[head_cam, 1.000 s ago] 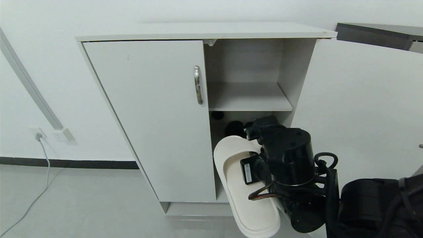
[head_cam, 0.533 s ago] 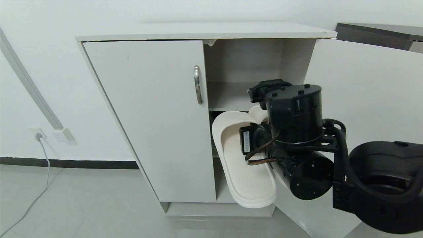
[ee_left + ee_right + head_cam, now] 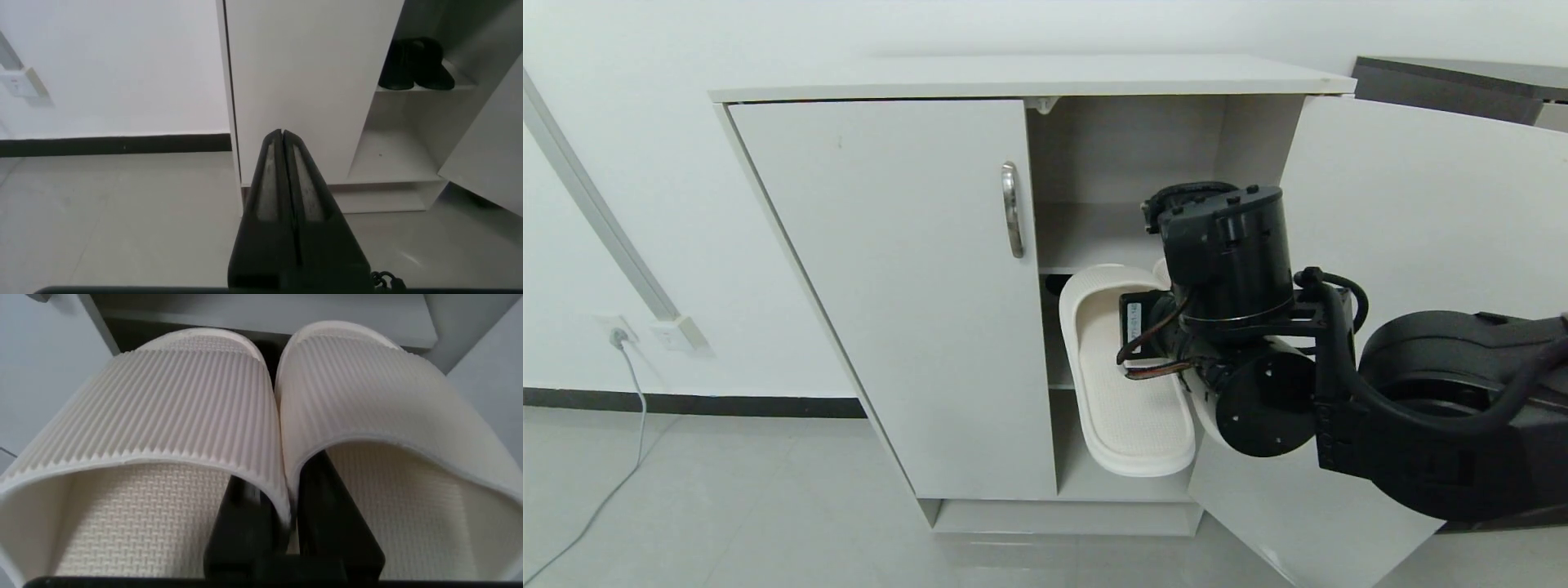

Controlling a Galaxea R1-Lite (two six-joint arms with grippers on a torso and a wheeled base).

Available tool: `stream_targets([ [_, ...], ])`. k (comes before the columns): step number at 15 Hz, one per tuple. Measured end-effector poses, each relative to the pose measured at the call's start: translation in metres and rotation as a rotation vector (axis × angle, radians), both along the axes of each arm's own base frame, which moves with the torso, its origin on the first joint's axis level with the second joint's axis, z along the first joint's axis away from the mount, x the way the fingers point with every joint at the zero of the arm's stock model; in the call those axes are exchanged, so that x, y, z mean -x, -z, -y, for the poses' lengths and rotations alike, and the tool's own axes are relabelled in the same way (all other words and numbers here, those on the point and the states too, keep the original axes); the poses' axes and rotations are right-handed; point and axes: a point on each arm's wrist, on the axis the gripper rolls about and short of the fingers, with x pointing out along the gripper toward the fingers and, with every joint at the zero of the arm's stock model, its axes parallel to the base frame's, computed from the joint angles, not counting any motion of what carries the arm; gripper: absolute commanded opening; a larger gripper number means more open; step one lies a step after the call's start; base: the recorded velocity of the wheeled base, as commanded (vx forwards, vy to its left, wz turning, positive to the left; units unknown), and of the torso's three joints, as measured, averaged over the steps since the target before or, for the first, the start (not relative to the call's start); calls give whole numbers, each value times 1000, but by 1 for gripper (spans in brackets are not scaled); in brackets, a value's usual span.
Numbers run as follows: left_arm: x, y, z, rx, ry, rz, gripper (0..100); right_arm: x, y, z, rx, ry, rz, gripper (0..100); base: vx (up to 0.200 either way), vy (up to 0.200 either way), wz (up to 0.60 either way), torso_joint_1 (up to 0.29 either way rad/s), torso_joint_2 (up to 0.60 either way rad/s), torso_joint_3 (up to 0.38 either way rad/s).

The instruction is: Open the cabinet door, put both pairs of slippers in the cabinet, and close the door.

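Black slippers (image 3: 421, 65) occupy the cabinet (image 3: 1013, 77) shelf behind cream slippers (image 3: 1127, 408).

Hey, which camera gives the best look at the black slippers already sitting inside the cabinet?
The left wrist view: the black slippers sit side by side on a cabinet shelf, unobstructed. In the head view only a dark sliver peeks past the white slippers held before the opening.

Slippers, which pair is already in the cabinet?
The black pair, standing inside the cabinet; the white pair is gripped by the right end effector at the opening.
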Motion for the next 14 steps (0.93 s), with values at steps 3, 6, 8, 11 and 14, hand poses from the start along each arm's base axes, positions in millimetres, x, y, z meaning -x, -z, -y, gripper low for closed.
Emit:
stream_targets([
  [3,0,0,0,-1,0,0,0,-1,1,-2,1,4,1,0,200,0,0,2,2,2],
  [6,0,0,0,-1,0,0,0,-2,2,-3,3,3,0,0,200,0,0,-1,7,7],
  [8,0,0,0,-1,0,0,0,-4,4,-4,8,8,-4,0,200,0,0,7,7,5],
  [11,0,0,0,-1,0,0,0,-4,5,-5,9,7,-4,0,200,0,0,1,2,9],
  [14,0,0,0,-2,0,0,0,-4,6,-5,9,11,-4,0,0,0,0,0,0,0],
])
